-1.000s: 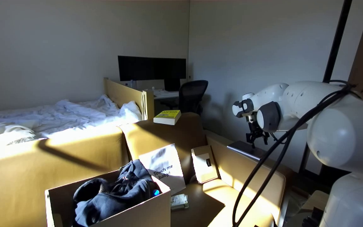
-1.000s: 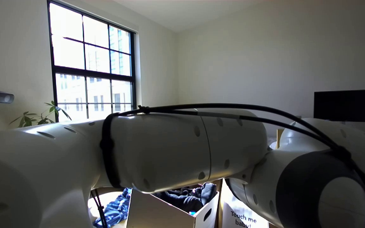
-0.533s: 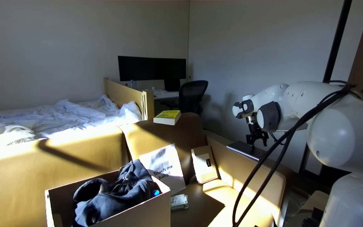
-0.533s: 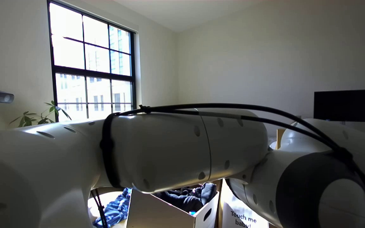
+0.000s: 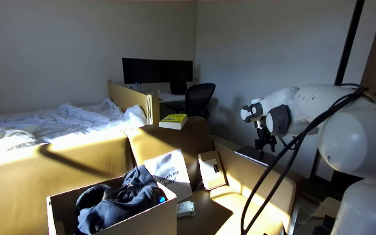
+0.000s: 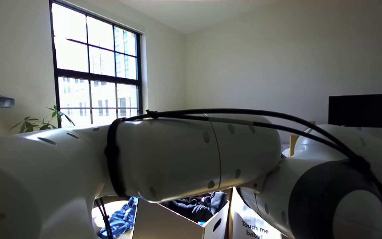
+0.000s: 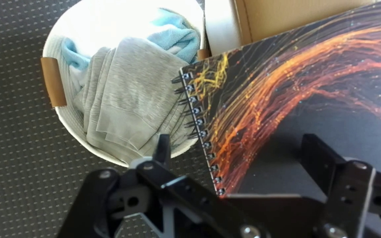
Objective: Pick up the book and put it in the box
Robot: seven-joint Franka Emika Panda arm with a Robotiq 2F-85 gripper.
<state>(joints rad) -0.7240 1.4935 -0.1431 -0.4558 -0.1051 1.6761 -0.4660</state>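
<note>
You are looking at two books: one spiral-bound book [image 7: 296, 99] and one yellow book [image 5: 173, 121]. You are working with one arm [image 6: 177, 159], and its one gripper [image 7: 236, 147] is showing two fingers [image 7: 317, 162] in the wrist view. In both exterior views you are seeing one open box [image 5: 155, 218] and one lettered white panel [image 5: 170, 173]. The dark cloth [image 5: 109, 209] in the box is hiding how many pieces are lying there. You are also finding one round basket [image 7: 72, 123] bearing two brown handles [image 7: 54, 82], one sofa [image 5: 237, 169] showing two back cushions [image 5: 11, 178], one bed [image 5: 44, 119], one desk [image 5: 172, 97], one office chair [image 5: 201, 99], one window [image 6: 98, 71] and one leafy plant [image 6: 28, 127].
</note>
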